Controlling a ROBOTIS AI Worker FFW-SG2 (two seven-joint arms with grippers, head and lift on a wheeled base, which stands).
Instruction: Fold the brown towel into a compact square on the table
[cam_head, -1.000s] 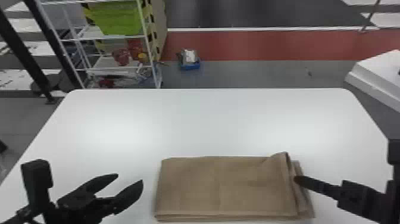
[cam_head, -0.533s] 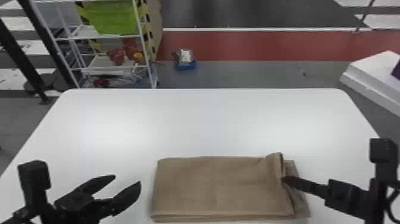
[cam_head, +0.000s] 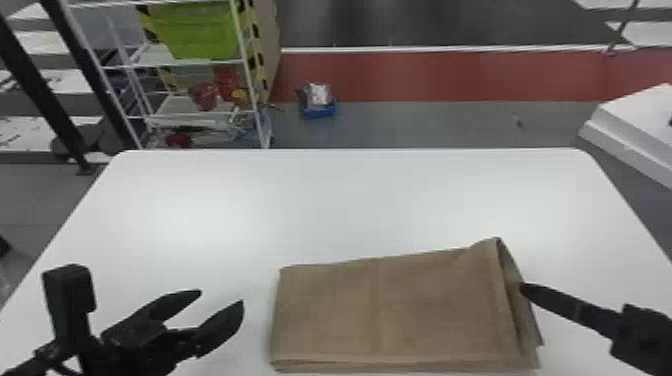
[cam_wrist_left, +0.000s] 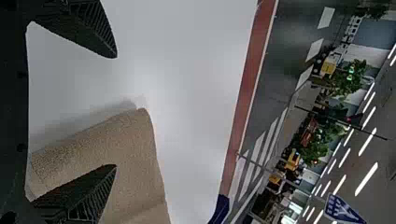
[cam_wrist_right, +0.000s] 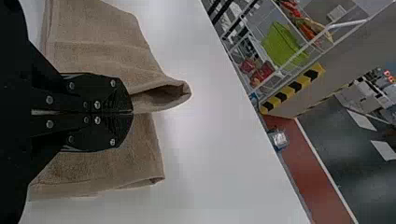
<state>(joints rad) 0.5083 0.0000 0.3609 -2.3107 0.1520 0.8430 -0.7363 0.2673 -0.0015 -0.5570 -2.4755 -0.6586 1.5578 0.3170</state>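
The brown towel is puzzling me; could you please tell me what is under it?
Under the brown towel is the white table, whose top shows along the towel's edges. The towel covers the part directly beneath it, so I cannot tell whether anything else lies there.

rough cloth towel (cam_head: 420, 305), smooth table (cam_head: 350, 200)

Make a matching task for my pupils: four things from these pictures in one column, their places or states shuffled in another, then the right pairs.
1. Brown towel
2. Left pincer
3. Right pincer
4. Green bin

A. Closed on the towel's right end
B. On the white rack
C. Open, to the towel's left
D. Folded, on the white table

Pairs: 1-D; 2-C; 3-A; 4-B
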